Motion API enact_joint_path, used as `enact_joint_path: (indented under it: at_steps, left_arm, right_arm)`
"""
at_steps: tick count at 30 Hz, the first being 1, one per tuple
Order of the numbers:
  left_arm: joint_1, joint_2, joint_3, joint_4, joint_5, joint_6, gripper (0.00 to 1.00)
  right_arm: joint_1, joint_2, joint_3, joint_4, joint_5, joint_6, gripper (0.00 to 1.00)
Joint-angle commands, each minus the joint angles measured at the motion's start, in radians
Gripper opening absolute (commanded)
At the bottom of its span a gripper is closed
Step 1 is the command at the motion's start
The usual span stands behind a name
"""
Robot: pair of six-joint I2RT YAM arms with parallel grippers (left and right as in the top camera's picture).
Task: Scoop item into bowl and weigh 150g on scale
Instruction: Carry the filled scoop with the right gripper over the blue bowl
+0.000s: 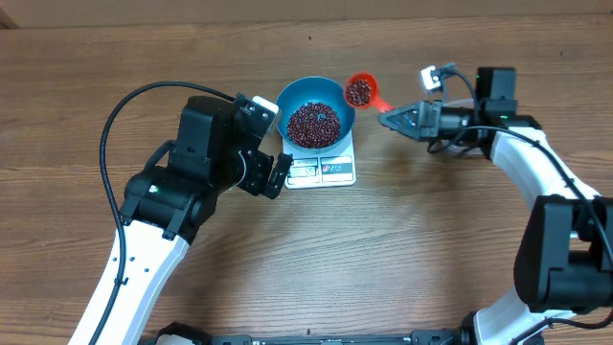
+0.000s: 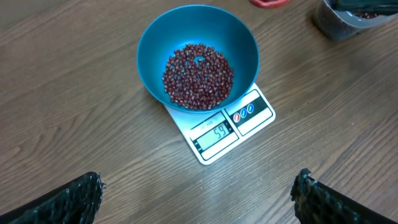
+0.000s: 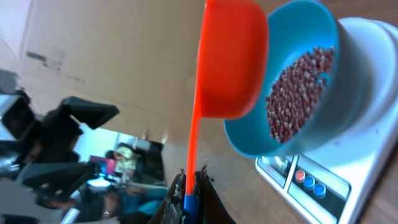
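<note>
Upper right of the bowl [image 1: 303,91], the right claw [image 1: 386,119], clamped on the scoop [image 1: 360,91], should tip beans [image 1: 316,123] slowly (left claw [image 1: 279,174] gapes empty), watching the scale [image 1: 322,171].

bowl [image 2: 155,43]: light blue inside and out
beans [image 2: 198,78]: dark maroon, speckled mass above the scale [image 2: 252,127]
scale: white; grey display, red and blue round marks
scoop [image 3: 230,62]: orange-red, blue-tipped handle, beside the scale
table [image 1: 431,240]: brown wood grain under the scale
left arm [image 1: 139,273]: white shell, black joints, left of the scale
</note>
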Motion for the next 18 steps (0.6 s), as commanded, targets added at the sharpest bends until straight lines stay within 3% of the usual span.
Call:
enact_joint_path:
  at_steps: [1, 4, 8, 18]
  left_arm:
    - [-0.003, -0.017, 0.002, 0.0, 0.014, -0.007, 0.99]
    - [-0.003, -0.017, 0.002, 0.0, 0.015, -0.007, 0.99]
    - [-0.003, -0.017, 0.002, 0.0, 0.015, -0.007, 1.0]
    - [-0.003, -0.017, 0.002, 0.0, 0.015, -0.007, 1.0]
  right_arm:
    - [0.05, 0.003, 0.005, 0.058, 0.101, 0.062, 0.04]
    - [0.096, 0.003, 0.005, 0.071, 0.241, -0.016, 0.04]
    - [0.154, 0.003, 0.005, 0.067, 0.379, -0.23, 0.04]
    - [0.224, -0.001, 0.008, 0.059, 0.487, -0.486, 0.04]
